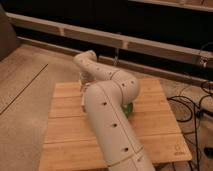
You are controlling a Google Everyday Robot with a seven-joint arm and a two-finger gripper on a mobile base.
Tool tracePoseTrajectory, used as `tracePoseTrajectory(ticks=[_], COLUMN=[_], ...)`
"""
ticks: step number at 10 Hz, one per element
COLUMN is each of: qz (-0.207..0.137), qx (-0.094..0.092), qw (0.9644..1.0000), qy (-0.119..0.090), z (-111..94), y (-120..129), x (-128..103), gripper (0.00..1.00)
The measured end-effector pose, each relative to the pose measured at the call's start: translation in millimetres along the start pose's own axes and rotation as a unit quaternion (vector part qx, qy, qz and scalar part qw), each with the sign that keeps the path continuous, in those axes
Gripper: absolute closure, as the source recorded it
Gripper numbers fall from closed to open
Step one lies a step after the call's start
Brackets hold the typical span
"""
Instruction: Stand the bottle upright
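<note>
gripper (82,88): at the end of the arm's last link, lowered to the far left part of the table, just left of the thick forearm; mostly hidden behind that link, so whether it grips anything or stands apart is not to be made out.
arm (107,125): white, smooth and matte; built of thick rounded tubes with bulbous joints; a row of small dark dots runs along the big near segment. it rises from the bottom edge, bends at a round elbow over the table's middle, runs back to the far left and turns down.
bottle: not visible; the arm covers the middle of the table, and where it lies cannot be told.
table (155,125): pale wood, flat, made of long planks with fine seams and visible grain; roughly square, with a small dark mark near the near right corner.
green bowl (129,108): only a bright green curved sliver shows, touching the table just right of the elbow; the rest is hidden by the arm.
floor (25,85): dull beige, slightly speckled, crossed by one thin dark seam.
rails (150,46): pale, straight horizontal bars on a dark wall behind the table.
cables (192,102): thin, black, looping on the floor right of the table.
counts: one arm, one gripper, one table, one green bowl, two rails, several cables.
</note>
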Motion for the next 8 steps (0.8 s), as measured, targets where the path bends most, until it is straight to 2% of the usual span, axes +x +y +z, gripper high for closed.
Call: tracePoseTrajectory(ticks=[4,8], qz=[-0.020,-0.024], qx=[-0.020,-0.012], qw=[0.9996,0.9996], qy=[0.004,0.014], z=[-8.5,-4.7], y=[31.0,24.3], x=[8.6,18.5], gripper=[0.35,0.35])
